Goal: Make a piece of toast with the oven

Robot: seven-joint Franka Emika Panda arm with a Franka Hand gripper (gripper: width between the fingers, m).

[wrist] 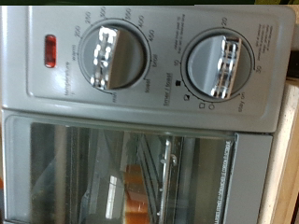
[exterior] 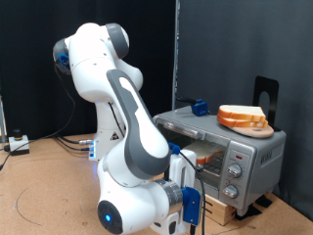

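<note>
The silver-grey oven (exterior: pixel 256 157) stands at the exterior view's right, with its glass door shut. A tan slice, the piece of toast (exterior: pixel 203 154), shows through the glass on the rack. The wrist view looks closely at the oven's front panel (wrist: pixel 56 93): two round knobs (wrist: pixel 110 56) (wrist: pixel 220 65), a red indicator lamp (wrist: pixel 50 51), and the glass door with the toast (wrist: pixel 135 201) behind it. The gripper's hand (exterior: pixel 179 168) is close in front of the oven, mostly hidden by the arm. Its fingers do not show in either view.
A stack of bread slices (exterior: pixel 243 118) lies on the oven's top, with a small blue object (exterior: pixel 200 106) and a black upright stand (exterior: pixel 266 98) behind. Cables (exterior: pixel 68 142) and a white box (exterior: pixel 18 144) lie at the exterior view's left.
</note>
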